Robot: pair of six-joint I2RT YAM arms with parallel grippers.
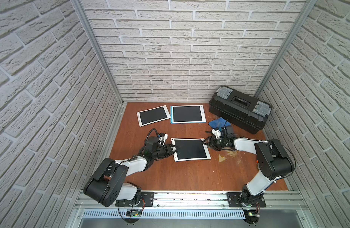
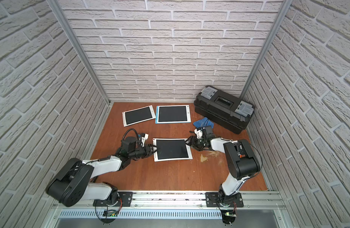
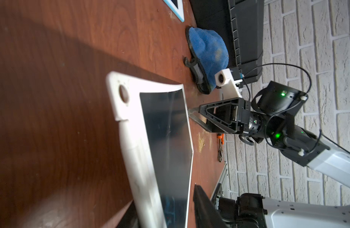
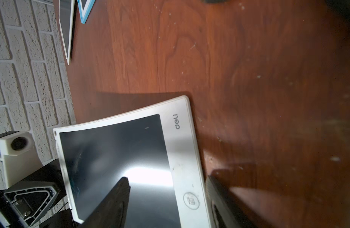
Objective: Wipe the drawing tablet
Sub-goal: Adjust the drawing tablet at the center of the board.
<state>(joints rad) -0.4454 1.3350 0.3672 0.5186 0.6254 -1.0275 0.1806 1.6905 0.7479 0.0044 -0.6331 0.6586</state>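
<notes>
The drawing tablet [image 1: 190, 149] [image 2: 171, 149], white-framed with a black screen, lies near the middle of the wooden table. My left gripper [image 1: 175, 150] [image 3: 164, 197] is at its left edge, with one finger over the screen and the other under the white frame; a gap shows beside the screen. My right gripper [image 1: 205, 143] [image 4: 166, 177] straddles the right edge with its jaws wide, one finger above the screen [image 4: 115, 154] and one beside the bezel. A blue cloth [image 1: 217, 122] [image 3: 207, 51] lies crumpled behind the right gripper, held by neither.
Two more tablets lie at the back, one white-framed [image 1: 152, 115] and one blue-framed [image 1: 187, 114]. A black toolbox [image 1: 239, 110] stands at the back right, just behind the cloth. A pale stain [image 1: 221, 158] marks the table by the right arm. Brick walls close in three sides.
</notes>
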